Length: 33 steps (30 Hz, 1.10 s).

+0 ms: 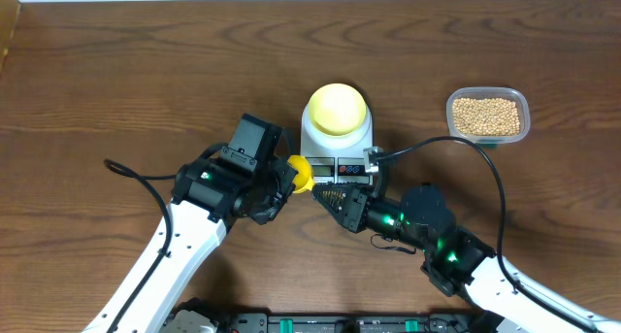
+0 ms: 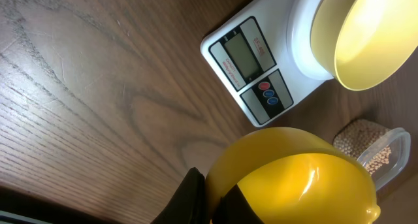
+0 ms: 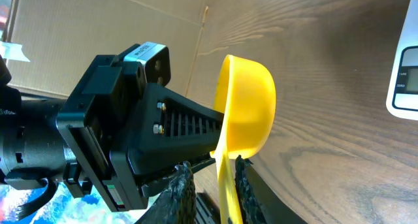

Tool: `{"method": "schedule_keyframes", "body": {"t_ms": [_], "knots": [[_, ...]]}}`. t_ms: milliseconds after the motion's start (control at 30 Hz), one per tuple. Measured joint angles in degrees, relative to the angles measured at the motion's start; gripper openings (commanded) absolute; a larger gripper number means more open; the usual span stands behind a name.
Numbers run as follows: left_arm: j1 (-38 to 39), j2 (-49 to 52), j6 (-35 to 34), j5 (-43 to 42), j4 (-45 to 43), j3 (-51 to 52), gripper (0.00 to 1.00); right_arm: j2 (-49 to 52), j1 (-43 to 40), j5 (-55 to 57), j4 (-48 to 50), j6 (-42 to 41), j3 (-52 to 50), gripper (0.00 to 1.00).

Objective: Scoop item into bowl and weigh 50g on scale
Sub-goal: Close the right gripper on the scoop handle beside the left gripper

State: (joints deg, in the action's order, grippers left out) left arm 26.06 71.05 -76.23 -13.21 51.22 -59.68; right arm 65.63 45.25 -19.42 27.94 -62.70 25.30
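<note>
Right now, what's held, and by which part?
Yellow scoop: its handle lies inside the right gripper; the left gripper meets it near the cup. Which one clamps is unclear.

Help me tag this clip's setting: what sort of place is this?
Probably a robotics lab bench rather than a kitchen: the left arm and right arm reach over a wood-grain table, a cardboard panel shows beyond its edge, and a scale sits mid-table.

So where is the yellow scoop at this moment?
In the overhead view, the yellow scoop is just in front of the scale's left front corner, between the left gripper and right gripper, with its handle between the right jaws.
</note>
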Motion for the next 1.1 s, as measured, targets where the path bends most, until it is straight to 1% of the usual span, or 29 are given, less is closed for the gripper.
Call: {"method": "schedule_keyframes", "body": {"t_ms": [467,733,933,967,1033,1100], "knots": [[0.0,0.0,3.0,0.0,0.2,0.0,0.07,0.0,0.0,-0.3,-0.1,0.0,0.0,0.08],[0.0,0.0,3.2,0.0,0.2,0.0,0.07,0.0,0.0,-0.3,-0.7,0.0,0.0,0.01],[0.0,0.0,3.3,0.0,0.2,0.0,0.08,0.0,0.0,-0.5,-0.7,0.0,0.0,0.01],[0.0,0.0,3.3,0.0,0.2,0.0,0.07,0.0,0.0,-0.5,-0.7,0.0,0.0,0.02],[0.0,0.0,3.5,0.0,0.2,0.0,0.07,0.0,0.0,-0.5,-0.7,0.0,0.0,0.10],[0.0,0.0,3.7,0.0,0.2,0.0,0.07,0.0,0.0,-0.5,-0.7,0.0,0.0,0.14]]}}
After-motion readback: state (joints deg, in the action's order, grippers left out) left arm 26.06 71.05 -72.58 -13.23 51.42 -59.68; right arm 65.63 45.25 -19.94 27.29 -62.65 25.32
